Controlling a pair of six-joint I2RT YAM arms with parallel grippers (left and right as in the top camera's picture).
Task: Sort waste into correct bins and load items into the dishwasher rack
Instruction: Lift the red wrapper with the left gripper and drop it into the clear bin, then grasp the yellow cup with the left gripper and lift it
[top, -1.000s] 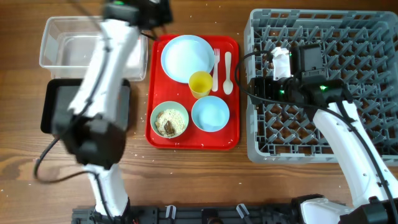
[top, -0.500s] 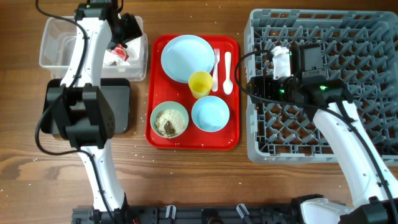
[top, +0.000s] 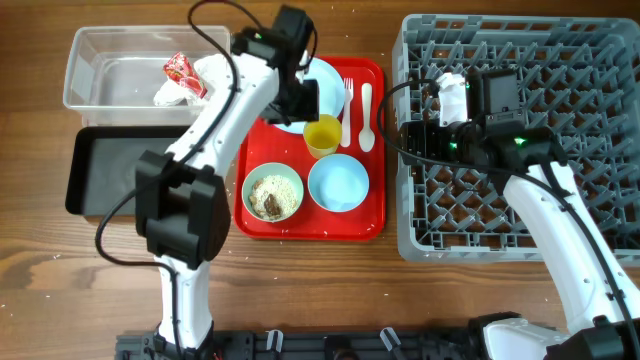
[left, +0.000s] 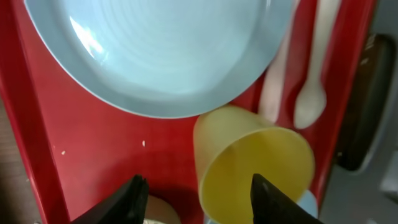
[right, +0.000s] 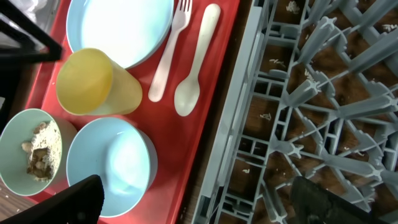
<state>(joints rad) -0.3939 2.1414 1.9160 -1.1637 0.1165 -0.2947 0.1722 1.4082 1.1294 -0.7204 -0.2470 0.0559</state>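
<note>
My left gripper (top: 303, 103) hangs open over the red tray (top: 368, 225), at the near rim of the light blue plate (left: 168, 56). The yellow cup (left: 255, 162) stands upright just below, close to the right fingertip (left: 268, 198), and nothing is gripped. A red-and-white wrapper (top: 181, 71) and a white napkin (top: 170, 95) lie in the clear tub (top: 100, 60). The pale green-white bowl (top: 272, 194) holds food scraps. Beside it sits the blue bowl (top: 338, 183). My right gripper (right: 205, 202) stands open and empty over the left edge of the dishwasher rack (top: 520, 140).
A white fork (top: 348, 108) and spoon (top: 367, 115) lie on the red tray's right side, between the plate and the rack. The black tray (top: 100, 175) sits in front of the clear tub. Crumbs dot the wooden table near the red tray.
My left arm swung right from the clear tub to above the red tray, leaving wrapper and napkin in the tub. Its jaws went from shut to open. The right arm has not moved.
</note>
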